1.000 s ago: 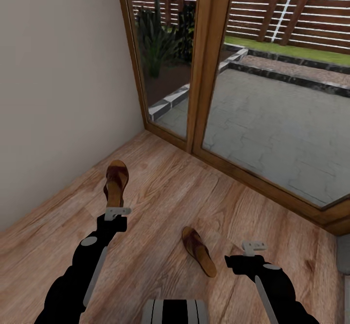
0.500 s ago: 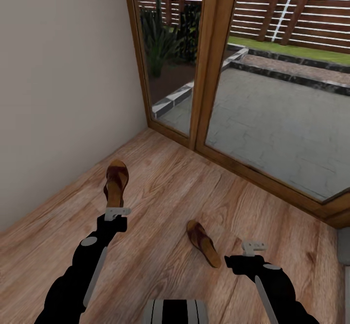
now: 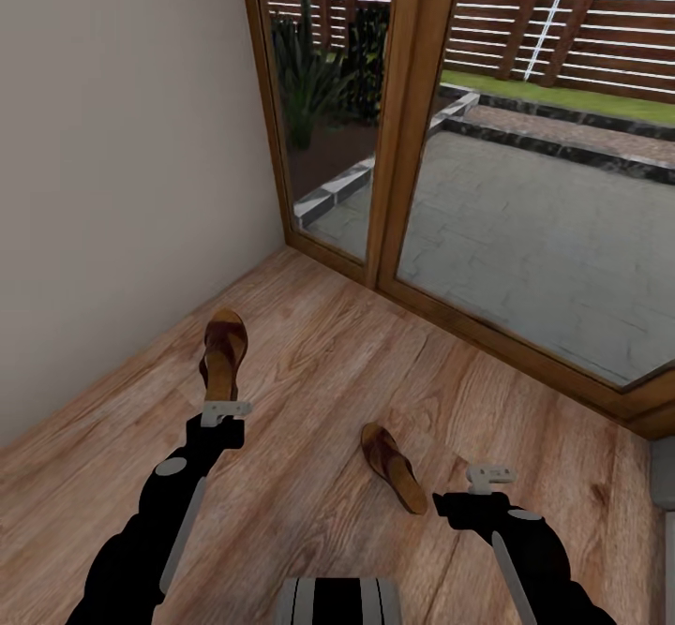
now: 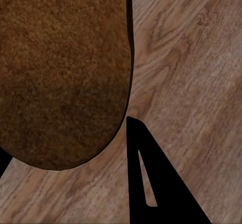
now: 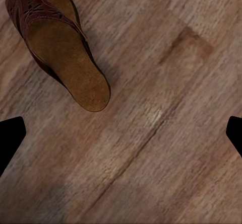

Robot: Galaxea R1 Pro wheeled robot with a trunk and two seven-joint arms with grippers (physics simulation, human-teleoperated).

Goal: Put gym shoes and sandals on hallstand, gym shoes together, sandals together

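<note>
Brown sandal point(image 3: 223, 355) off the corridor floor point(image 3: 319, 391) by the wall, held in the left hand point(image 3: 228, 410), fingers closed on heel; carrying step.

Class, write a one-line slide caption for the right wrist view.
Right wrist camera looking down on a brown sandal lying on the wood-plank floor, with the open right gripper hovering beside its heel.
</note>
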